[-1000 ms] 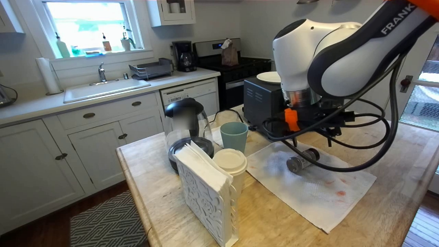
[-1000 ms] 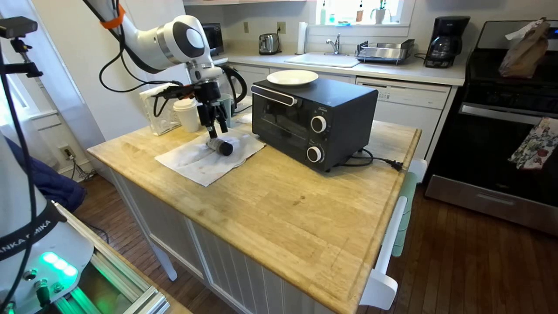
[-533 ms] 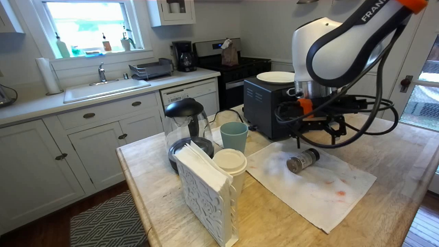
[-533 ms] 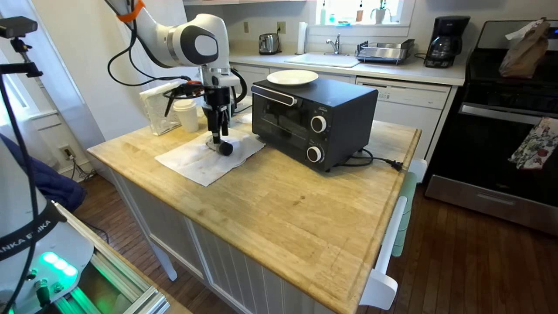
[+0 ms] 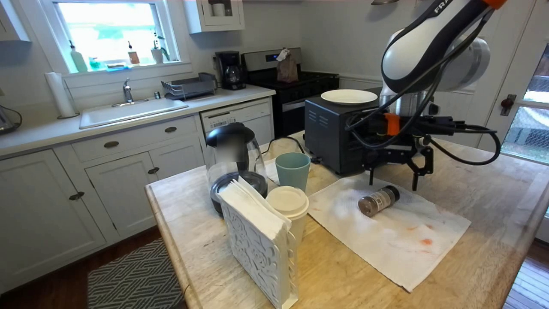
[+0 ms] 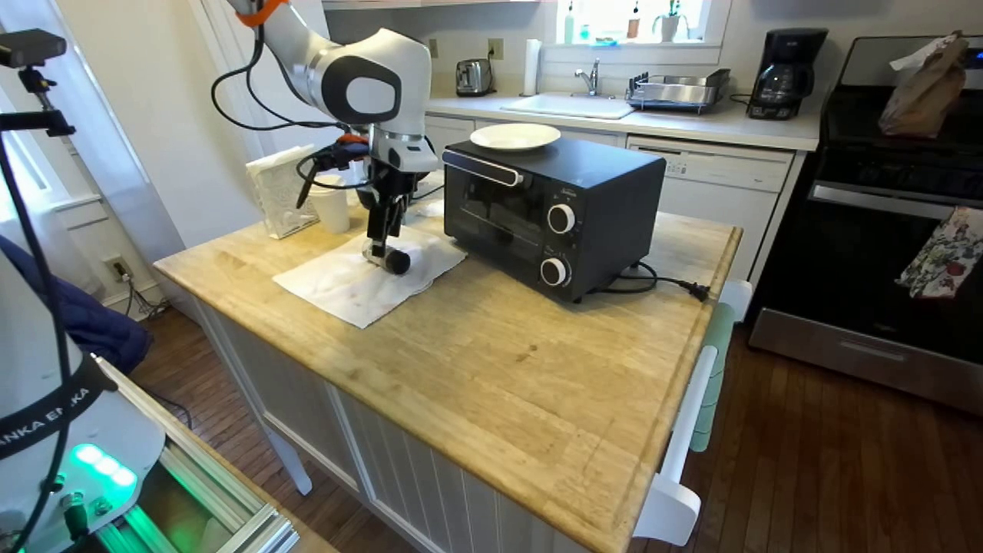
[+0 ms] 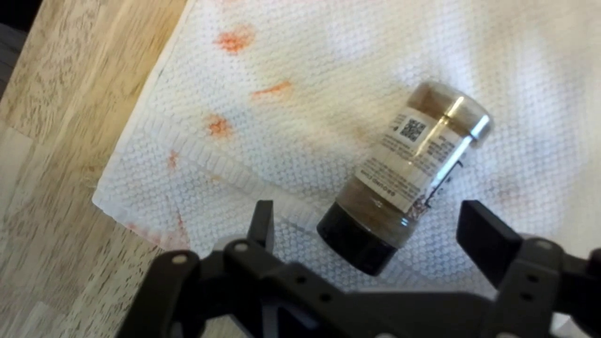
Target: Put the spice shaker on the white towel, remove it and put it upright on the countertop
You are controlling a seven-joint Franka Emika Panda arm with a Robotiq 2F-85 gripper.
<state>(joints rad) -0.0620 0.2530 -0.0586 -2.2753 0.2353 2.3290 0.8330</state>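
1. Nearest, in the wrist view: a pincer point(image 7: 368, 224) spread wide, pinching nothing, on the only arm point(image 6: 384, 84) in sight, so no choosing between arms. Cannot tell its exact height.

2. Just ahead, with its black cap point(image 7: 357, 239) in view between the fingers point(image 7: 263, 225): a spice jar point(image 7: 404, 169), lying on its side on a white towel point(image 7: 300, 51), apparently touching neither finger. Stretches away from the pincer, cap end nearest, clear base farthest.

3. Key to the coming move, the long axis: slanted from the cap, low in the wrist view, to the base, higher and farther right. Neither in line with the gap from finger to finger nor square across it.

4. Before pinching, probably calls for turning the pincer, to bring the fingers square across the barrel, plus a shift toward its middle. Otherwise likely to catch only the cap end and swivel or roll the jar.

5. Around the towel: a wooden tabletop point(image 6: 522, 369). By judgement, past the first part of the task, with lifting the jar off and standing it upright there yet to come.

6. Farther off, near the towel: a black oven point(image 6: 549, 242); along another side, in an exterior view, a teal mug point(image 5: 293, 171) and a lidded cup point(image 5: 298, 216).
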